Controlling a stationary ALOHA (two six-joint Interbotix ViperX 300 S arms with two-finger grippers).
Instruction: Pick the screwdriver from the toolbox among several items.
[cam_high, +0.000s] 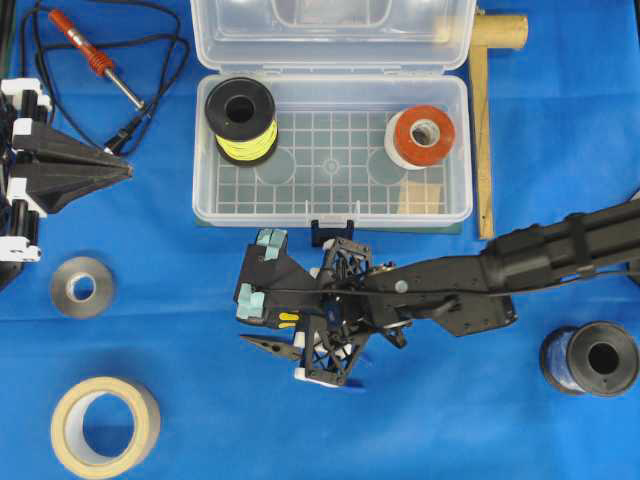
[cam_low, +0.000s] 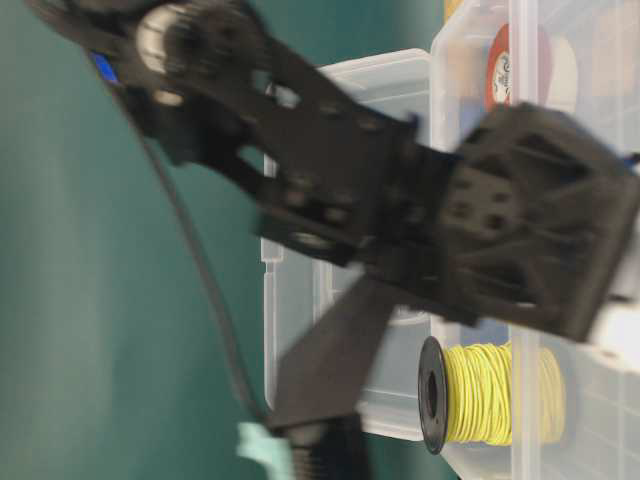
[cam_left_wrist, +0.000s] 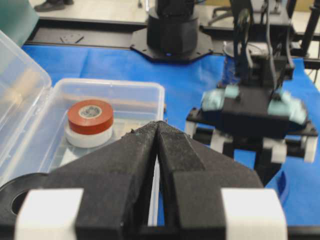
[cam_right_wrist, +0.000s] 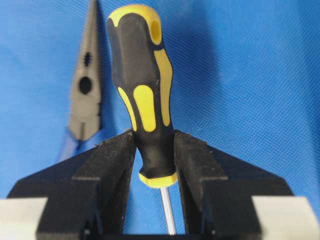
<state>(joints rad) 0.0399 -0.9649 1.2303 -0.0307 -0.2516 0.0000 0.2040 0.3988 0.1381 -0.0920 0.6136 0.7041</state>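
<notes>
Main risk from here: the screwdriver (cam_right_wrist: 145, 100) is pinched only at the narrow neck of the handle, near the collar end, with the fat black-and-yellow part sticking out past the fingertips, so it could pivot or slip if the arm swings fast. The table-level view is smeared with blur, so the arm looks to be moving quick, which makes that likelier. Second risk: pliers (cam_right_wrist: 86, 90) lie on the blue surface (cam_high: 560, 130) at about 10 o'clock from the handle in the wrist view, close by; a low pass or a drop could land on them or knock them. Third: the right arm sits just below the toolbox (cam_high: 330, 150) front wall, near the latch at 12 o'clock, so a lift toward it could clip the rim. Right claw (cam_right_wrist: 152, 150): partly closed, both pads pressed on the handle neck, thin shaft running back between the fingers, gripping the screwdriver and nothing else. Screwdriver is out of the toolbox, held over the surface at 6 o'clock from the box. Left claw (cam_left_wrist: 159, 131): closed tight, tips meeting, holding nothing, parked at 9 o'clock of the scene. Inside the box remain the yellow wire spool (cam_high: 241, 120), red tape (cam_high: 422, 136) and a wood block (cam_high: 421, 196).
</notes>
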